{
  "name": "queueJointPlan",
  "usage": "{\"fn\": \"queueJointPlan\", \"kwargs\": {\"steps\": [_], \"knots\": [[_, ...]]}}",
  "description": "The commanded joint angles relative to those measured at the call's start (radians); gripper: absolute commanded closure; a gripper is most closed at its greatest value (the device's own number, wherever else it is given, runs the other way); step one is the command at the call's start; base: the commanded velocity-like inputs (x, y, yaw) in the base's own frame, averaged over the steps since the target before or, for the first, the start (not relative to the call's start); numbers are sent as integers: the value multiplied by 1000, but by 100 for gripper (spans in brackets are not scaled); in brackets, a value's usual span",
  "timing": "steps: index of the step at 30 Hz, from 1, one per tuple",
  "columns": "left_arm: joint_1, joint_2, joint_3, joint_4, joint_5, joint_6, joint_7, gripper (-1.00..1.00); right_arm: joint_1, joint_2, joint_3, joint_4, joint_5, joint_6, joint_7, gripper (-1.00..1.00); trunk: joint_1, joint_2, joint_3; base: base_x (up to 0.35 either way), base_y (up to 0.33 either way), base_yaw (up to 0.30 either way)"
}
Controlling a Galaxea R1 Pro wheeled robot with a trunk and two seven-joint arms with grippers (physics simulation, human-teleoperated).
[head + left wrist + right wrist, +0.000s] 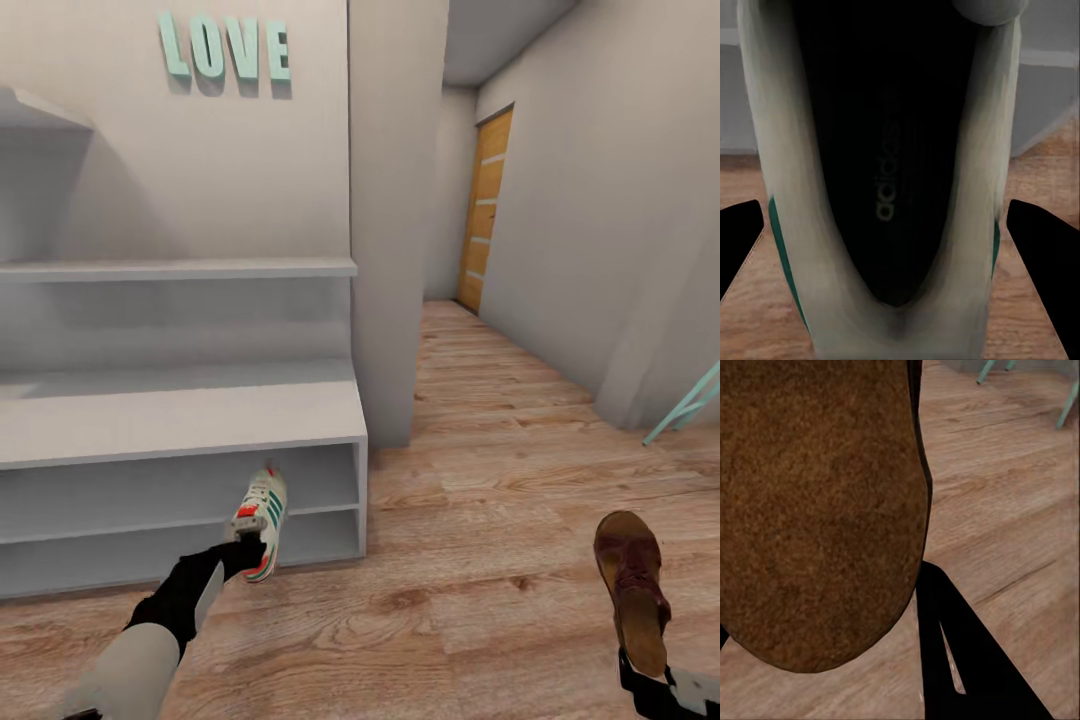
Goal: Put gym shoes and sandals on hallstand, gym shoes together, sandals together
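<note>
Cream-white gym shoe hangs heel-first in the left hand at the hallstand's lower right corner; light, padded collar, so the heel grip suits. Right hand clamps the stiff brown sandal by its heel above the corridor floor.

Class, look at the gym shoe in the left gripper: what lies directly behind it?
Behind the gym shoe stand the hallstand and its open lower tiers, apparently bare where visible. The shoe covers a strip of them.
</note>
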Motion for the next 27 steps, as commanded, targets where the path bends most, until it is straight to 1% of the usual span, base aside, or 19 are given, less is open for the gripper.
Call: {"fn": "queueJointPlan", "kwargs": {"steps": [1,3,4,5,6,8,10,12,15,16,19,23,27], "knots": [[-16,0,8,-1,-12,16,-8,100,-1,-1,-28,-10,5,4,9,100,0,0,-1,0,0,0],[-26,2,7,-3,-12,23,-9,100,-1,-2,-48,-20,5,8,22,100,0,0,-1,0,0,0],[-32,3,6,-4,-12,28,-9,100,-1,-3,-62,-31,5,11,45,100,0,0,-1,0,0,0],[-34,5,6,-4,-12,30,-9,100,-1,-3,-67,-36,5,13,58,100,0,0,-1,0,0,0],[-38,8,6,-6,-12,33,-11,100,-1,-3,-73,-46,6,15,88,100,0,0,-1,0,0,0],[-40,10,6,-11,-11,35,-12,100,-1,-3,-78,-55,7,20,115,100,0,0,-1,0,0,0],[-41,13,5,-24,-12,38,-12,100,-1,-2,-81,-80,7,49,151,100,0,0,-1,0,0,0],[-42,13,5,-29,-14,40,-12,100,-1,-1,-82,-95,8,74,160,100,0,0,-1,0,0,0],[-42,15,5,-36,-15,42,-11,100,-1,1,-84,-134,8,146,171,100,0,0,-1,0,0,0],[-42,14,5,-36,-16,42,-11,100,-1,2,-84,-139,8,158,172,100,0,0,-1,0,0,0],[-44,13,5,-37,-16,53,-10,100,-1,2,-87,-157,9,195,176,100,11,-21,-11,0,0,0],[-46,13,6,-38,-16,77,-8,100,-1,1,-88,-163,9,208,177,100,27,-49,-27,0,0,0],[-47,14,6,-39,-16,86,0,100,-1,1,-89,-164,9,212,177,100,42,-77,-45,0,0,0]]}}
